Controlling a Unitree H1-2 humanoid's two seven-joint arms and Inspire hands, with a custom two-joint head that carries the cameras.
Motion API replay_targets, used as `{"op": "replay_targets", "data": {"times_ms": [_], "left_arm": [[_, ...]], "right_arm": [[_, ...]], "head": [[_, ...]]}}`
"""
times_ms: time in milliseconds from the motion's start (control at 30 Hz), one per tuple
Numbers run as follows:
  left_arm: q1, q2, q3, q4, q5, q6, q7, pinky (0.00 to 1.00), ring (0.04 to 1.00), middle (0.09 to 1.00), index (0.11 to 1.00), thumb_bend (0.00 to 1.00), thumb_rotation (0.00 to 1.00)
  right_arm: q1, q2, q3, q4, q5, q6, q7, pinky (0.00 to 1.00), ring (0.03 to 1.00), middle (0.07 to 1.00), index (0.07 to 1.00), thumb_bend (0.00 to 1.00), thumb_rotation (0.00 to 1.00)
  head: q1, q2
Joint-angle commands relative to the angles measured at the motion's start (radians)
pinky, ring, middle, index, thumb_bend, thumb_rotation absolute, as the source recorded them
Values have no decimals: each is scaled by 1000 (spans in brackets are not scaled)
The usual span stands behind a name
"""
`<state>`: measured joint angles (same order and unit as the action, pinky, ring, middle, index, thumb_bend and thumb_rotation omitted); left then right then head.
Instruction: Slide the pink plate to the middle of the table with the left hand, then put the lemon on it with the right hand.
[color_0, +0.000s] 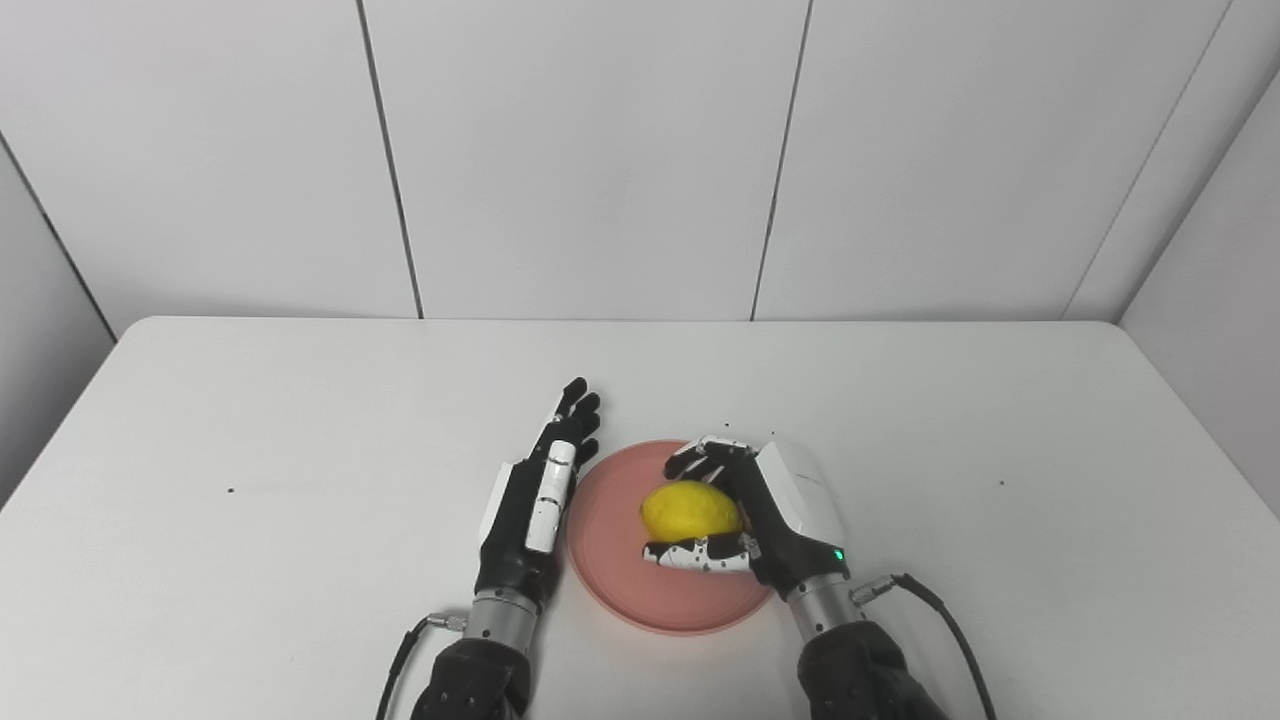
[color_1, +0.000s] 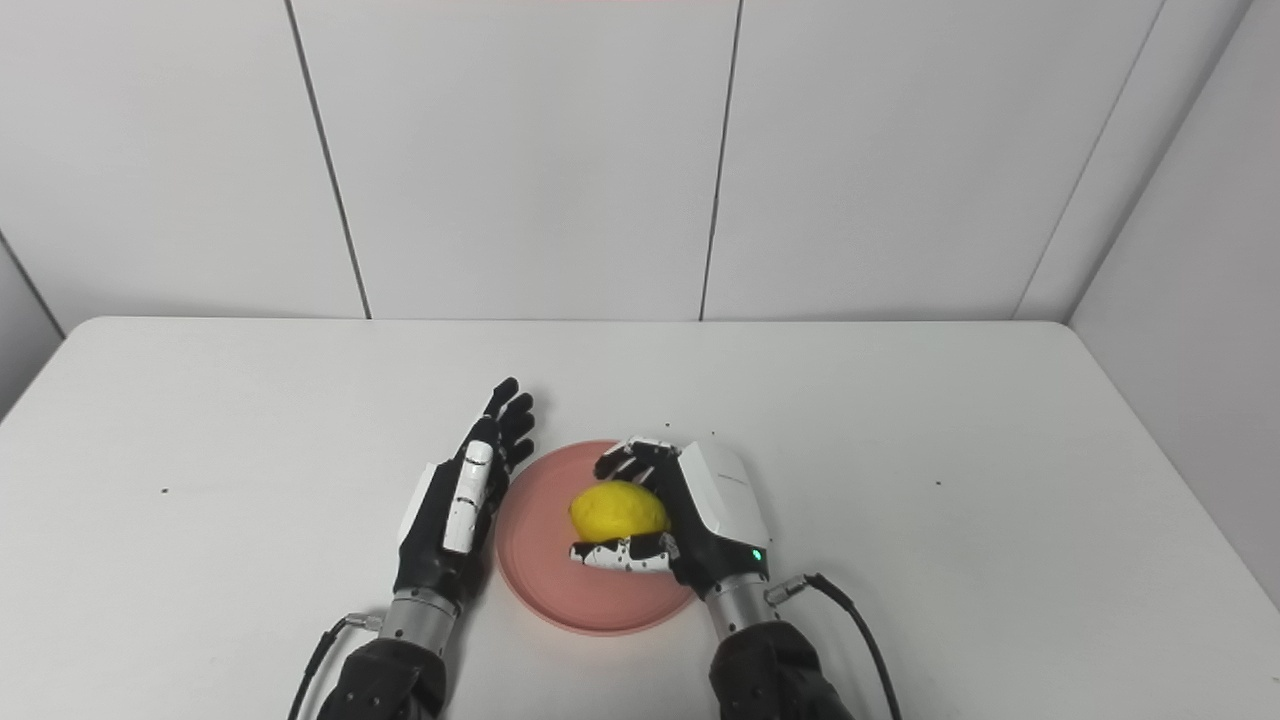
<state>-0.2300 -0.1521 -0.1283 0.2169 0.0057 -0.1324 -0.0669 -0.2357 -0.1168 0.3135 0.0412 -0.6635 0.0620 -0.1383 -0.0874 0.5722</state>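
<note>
The pink plate (color_0: 610, 560) lies on the white table near its front edge, about centre. A yellow lemon (color_0: 690, 510) sits over the plate, and my right hand (color_0: 765, 515) is curled around it from the right, thumb under its near side and fingers over its far side. My left hand (color_0: 535, 490) stands edge-on just left of the plate's rim, its fingers straight and pointing away, holding nothing. In the right eye view the same lemon (color_1: 618, 510) shows inside my right hand (color_1: 690, 515).
The white table (color_0: 300, 420) stretches wide on both sides and behind the plate, with a few small dark specks on it. White wall panels close off the back and both sides. A cable runs from each wrist.
</note>
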Motion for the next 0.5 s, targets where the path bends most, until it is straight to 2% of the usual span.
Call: {"op": "replay_targets", "data": {"times_ms": [0, 133, 267, 333, 400, 467], "left_arm": [[30, -8, -2, 30, -6, -22, 2, 935, 949, 949, 941, 515, 1000], [30, -5, -1, 29, -7, -22, 0, 938, 948, 947, 941, 513, 1000], [32, -3, -1, 25, -8, -19, -2, 946, 951, 951, 945, 525, 1000], [33, -1, -2, 25, -7, -23, -4, 946, 952, 952, 944, 520, 1000], [32, 2, -3, 25, -6, -26, -5, 953, 956, 955, 945, 518, 1000], [31, 4, -3, 25, -3, -29, -5, 955, 956, 955, 944, 516, 1000]], "right_arm": [[-40, 2, 3, -2, -10, -53, -17, 376, 400, 469, 540, 513, 0], [-46, 1, 10, 18, -19, -57, -24, 367, 398, 466, 543, 512, 0], [-49, 2, 16, 35, -29, -64, -34, 291, 417, 487, 501, 517, 0], [-47, 2, 17, 38, -28, -73, -40, 310, 398, 460, 537, 513, 0], [-44, 2, 18, 36, -25, -79, -41, 441, 529, 482, 509, 522, 0], [-42, 2, 18, 34, -21, -86, -40, 515, 601, 621, 499, 515, 103]], "head": [[0, 1], [-10, -3], [-16, -5], [-16, -5], [-19, -5], [-20, -5]]}}
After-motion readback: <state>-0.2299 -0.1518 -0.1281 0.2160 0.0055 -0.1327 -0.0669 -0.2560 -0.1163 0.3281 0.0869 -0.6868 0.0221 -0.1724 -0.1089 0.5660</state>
